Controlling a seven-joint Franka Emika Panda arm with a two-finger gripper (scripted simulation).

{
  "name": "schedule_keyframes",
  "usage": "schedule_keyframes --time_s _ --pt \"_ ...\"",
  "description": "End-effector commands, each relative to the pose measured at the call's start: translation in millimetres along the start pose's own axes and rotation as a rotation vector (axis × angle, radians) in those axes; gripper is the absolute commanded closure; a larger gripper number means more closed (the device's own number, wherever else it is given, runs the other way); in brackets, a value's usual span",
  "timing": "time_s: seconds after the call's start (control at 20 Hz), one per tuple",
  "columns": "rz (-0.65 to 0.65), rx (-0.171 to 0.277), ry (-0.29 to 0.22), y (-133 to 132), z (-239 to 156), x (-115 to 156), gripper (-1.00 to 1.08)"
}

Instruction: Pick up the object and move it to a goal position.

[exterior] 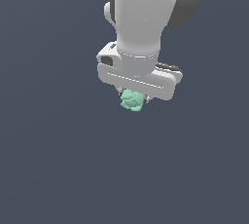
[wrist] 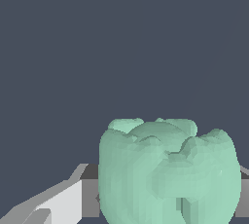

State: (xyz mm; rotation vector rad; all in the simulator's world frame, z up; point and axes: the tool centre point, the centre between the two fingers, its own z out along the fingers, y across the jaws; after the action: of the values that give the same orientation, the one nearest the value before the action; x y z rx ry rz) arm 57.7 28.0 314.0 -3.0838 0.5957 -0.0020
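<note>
Plain slate-grey backdrop — fingers (exterior: 132,96) clamped on mint-green object (exterior: 131,101).

backdrop only

one thing apart from the task items: a flat slate-blue backdrop (exterior: 53,159) filling the exterior view on every side. uniform tone, matte, no texture, seams or edges visible. cannot tell whether it is floor, wall or open space. wrist view shows the same slate-blue field (wrist: 73,47) across most of the picture, equally plain. no markings, no horizon line in either view.
</note>
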Motion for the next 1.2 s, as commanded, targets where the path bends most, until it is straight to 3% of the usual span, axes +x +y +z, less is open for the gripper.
schedule_keyframes --time_s 0.0,0.65,1.15 --pt "-0.001 -0.001 -0.001 1.4 -16.1 8.0 1.08" --pt "-0.001 -0.001 -0.001 7.0 -78.1 41.2 1.08" --pt "-0.001 -0.001 -0.001 8.4 -101.4 54.6 1.08"
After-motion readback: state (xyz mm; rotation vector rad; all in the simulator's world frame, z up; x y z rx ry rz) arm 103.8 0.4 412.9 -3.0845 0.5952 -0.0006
